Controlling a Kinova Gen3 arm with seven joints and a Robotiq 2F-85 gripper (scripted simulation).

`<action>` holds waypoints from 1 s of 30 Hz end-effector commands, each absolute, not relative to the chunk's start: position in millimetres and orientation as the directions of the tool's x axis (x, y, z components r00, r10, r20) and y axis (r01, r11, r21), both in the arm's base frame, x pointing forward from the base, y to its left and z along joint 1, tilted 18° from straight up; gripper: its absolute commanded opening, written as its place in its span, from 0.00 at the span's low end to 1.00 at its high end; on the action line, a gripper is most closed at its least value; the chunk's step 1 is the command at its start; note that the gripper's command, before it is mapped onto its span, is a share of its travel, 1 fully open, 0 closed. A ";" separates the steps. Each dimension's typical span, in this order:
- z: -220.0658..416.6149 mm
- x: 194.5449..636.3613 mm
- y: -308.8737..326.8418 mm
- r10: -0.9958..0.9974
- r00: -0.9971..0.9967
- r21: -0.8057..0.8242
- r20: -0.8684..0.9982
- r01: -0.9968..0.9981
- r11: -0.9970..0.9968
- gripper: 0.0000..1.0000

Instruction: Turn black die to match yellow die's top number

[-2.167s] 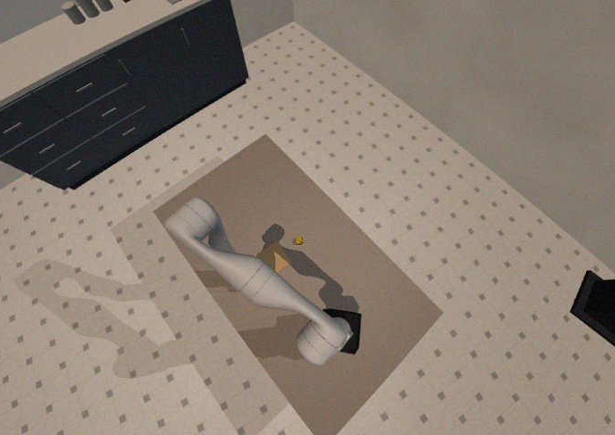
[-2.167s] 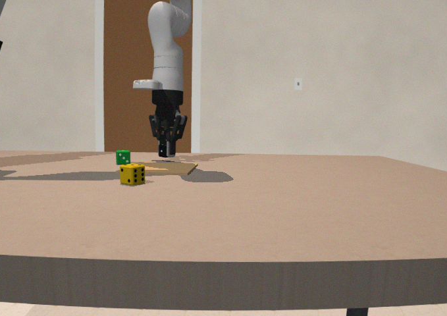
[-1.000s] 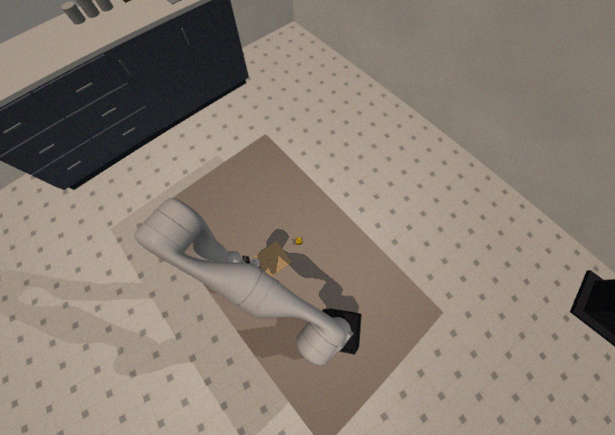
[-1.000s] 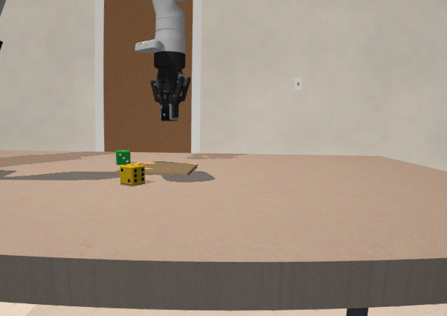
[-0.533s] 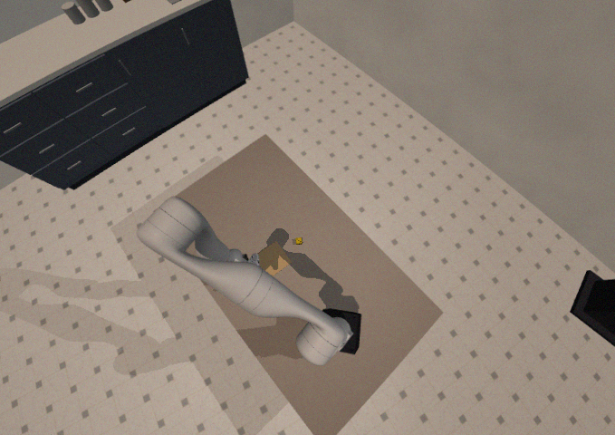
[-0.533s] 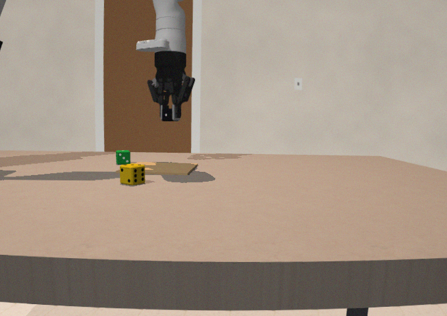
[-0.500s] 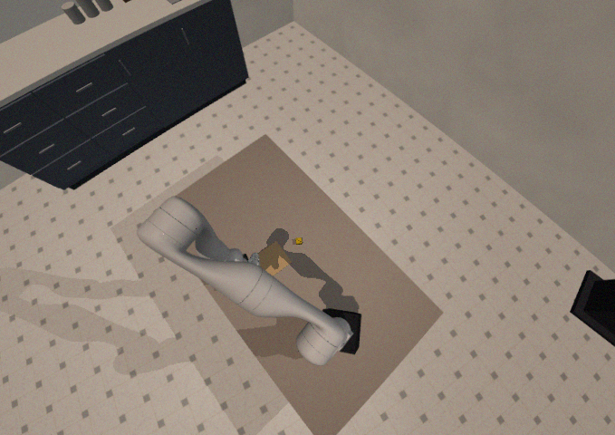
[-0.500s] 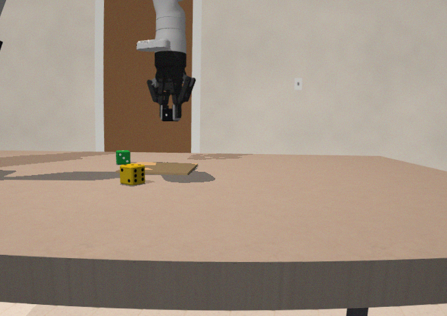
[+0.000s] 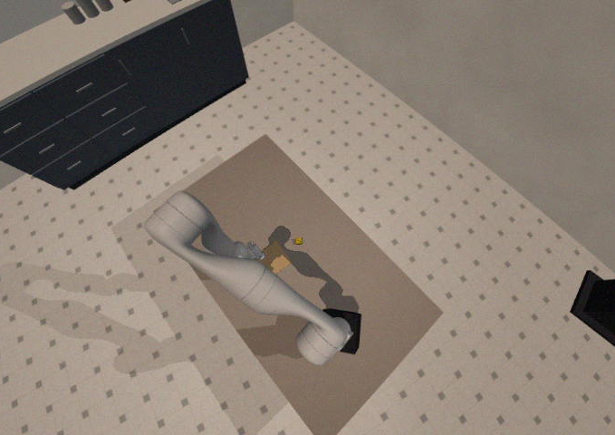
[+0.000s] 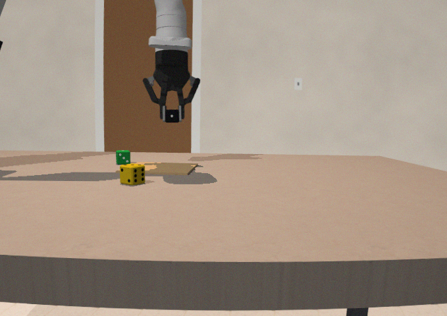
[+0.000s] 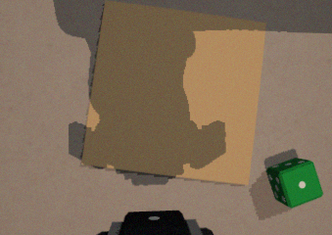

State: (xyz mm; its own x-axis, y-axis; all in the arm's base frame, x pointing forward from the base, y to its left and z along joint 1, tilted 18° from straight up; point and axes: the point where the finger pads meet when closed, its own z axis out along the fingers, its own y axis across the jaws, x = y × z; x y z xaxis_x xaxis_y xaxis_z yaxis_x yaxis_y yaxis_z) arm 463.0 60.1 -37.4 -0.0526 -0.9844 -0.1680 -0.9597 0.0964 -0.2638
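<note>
Gripper (image 10: 171, 116): raised well above the table, pointing straight down; fingers partly closed and clamped on the black die.
Black die (image 10: 171, 116): held between the fingertips, clear of every surface; face toward the exterior camera shows one white pip; in the wrist view only a black block with one pale pip at the bottom edge (image 11: 154, 222).
Black die top face: hidden by the gripper body, cannot be read.
Mat (image 11: 227, 98): tan square lying flat on the table, directly below the gripper; largely covered by the gripper's shadow; seen as a thin tan sheet in the exterior view (image 10: 173, 168) and as a small tan patch beside the arm in the top view (image 9: 279, 262).
Green die (image 11: 296, 182): resting on the table just off the mat's lower right corner in the wrist view, not touching the mat; one white pip on top.
Green die, exterior view (image 10: 122, 157): behind the yellow die, apart from it.
Yellow die (image 10: 132, 174): resting on the table, off the mat, near its edge on the camera side; side faces show two and six black pips; top face seen edge-on in the exterior view, count cannot be read.
Yellow die, top view (image 9: 298, 239): small yellow speck beside the mat, too small for pips.
Table (image 10: 268, 216): plain brown top carrying the mat and the two resting dice.
</note>
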 end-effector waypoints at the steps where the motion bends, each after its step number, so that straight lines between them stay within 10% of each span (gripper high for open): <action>1: -39.2 463.7 50.7 -0.990 0.047 -0.282 -0.136 -0.960 -0.007 0.26; 12: -46.6 463.7 22.5 -0.749 0.657 -0.305 0.082 -0.699 -0.647 0.26; 30: -56.3 455.8 -7.4 -0.022 0.963 -0.153 0.270 0.020 -0.988 0.26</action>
State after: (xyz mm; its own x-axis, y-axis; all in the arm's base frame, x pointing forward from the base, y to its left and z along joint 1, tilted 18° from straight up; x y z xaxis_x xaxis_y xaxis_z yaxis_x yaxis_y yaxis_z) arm 454.1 -1.1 -57.6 0.9644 -0.0248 0.2633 0.0178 -0.9872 -0.1582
